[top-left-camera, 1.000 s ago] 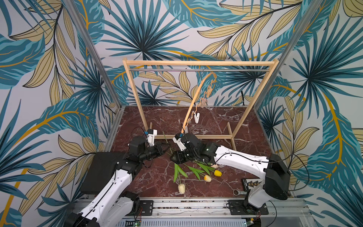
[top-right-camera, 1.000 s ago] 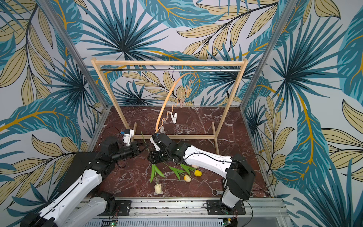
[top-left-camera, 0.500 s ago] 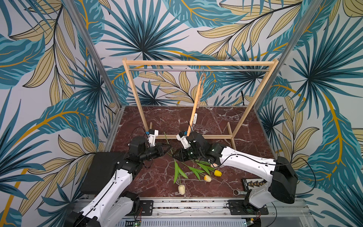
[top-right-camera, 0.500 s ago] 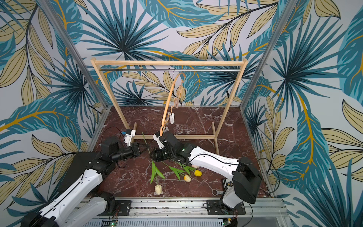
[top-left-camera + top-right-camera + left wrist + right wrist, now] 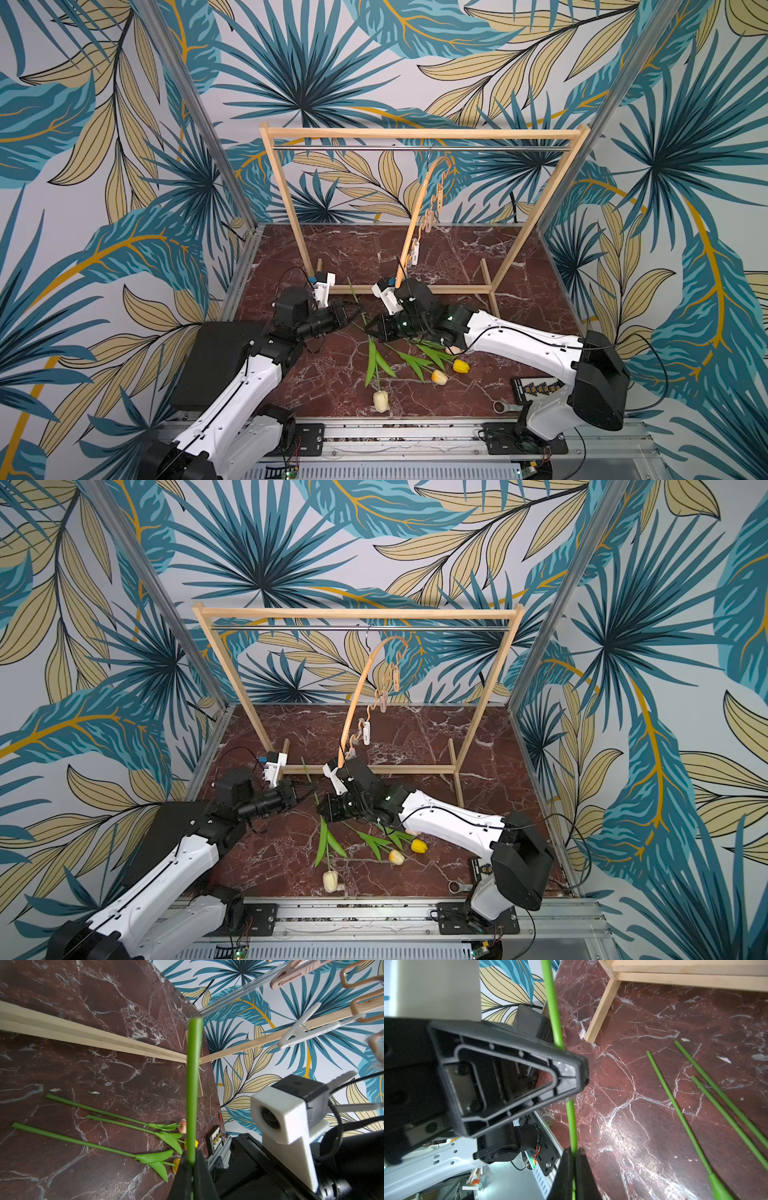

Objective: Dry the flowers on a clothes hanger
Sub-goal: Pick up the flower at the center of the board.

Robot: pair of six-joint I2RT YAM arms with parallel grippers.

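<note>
Tilted clothes hanger hangs above right claw pinching a stem.

Leaf-print walls enclose a red marble floor bearing a wooden rack.

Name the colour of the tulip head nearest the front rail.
Cream tulip head, best in a top view.

The light wooden clothes hanger with small peg clips hangs by its metal hook, tilted steeply, one end low. On the red marble floor lie a bright yellow tulip, an orange-yellow tulip and a pink tulip, apparently parallel. The cream tulip is held in the air by both grippers, with its green stem slanting upward.
</note>
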